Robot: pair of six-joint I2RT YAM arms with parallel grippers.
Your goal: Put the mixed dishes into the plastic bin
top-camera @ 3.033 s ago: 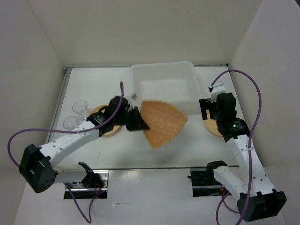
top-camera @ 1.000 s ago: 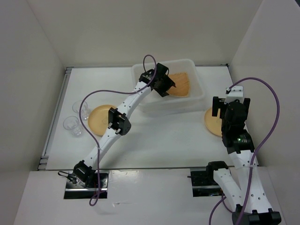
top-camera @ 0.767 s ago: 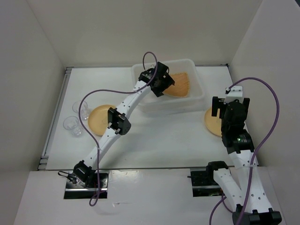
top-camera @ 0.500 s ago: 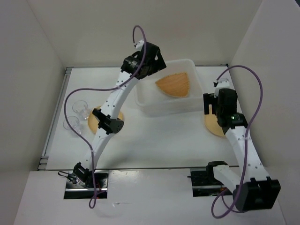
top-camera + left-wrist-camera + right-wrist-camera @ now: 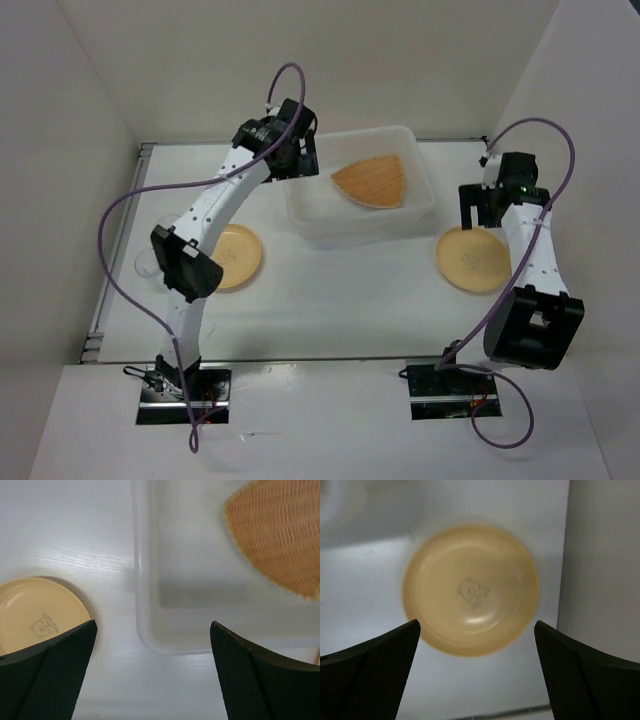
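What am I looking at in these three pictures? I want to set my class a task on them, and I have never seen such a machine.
These are two white robot arms bolted to the near edge of a table. The wide picture looks down from above and behind them. The other two come from small cameras on each wrist, so the dark shapes at the bottom corners are that arm's own fingers.

On the table stands a white plastic bin with a tan woven plate already inside. Two round yellow plates lie outside it: the left plate and the right plate. A clear cup is partly visible behind the left arm.

The left gripper hangs open over the bin's left edge. The right gripper hangs open above the right plate. Neither holds anything.
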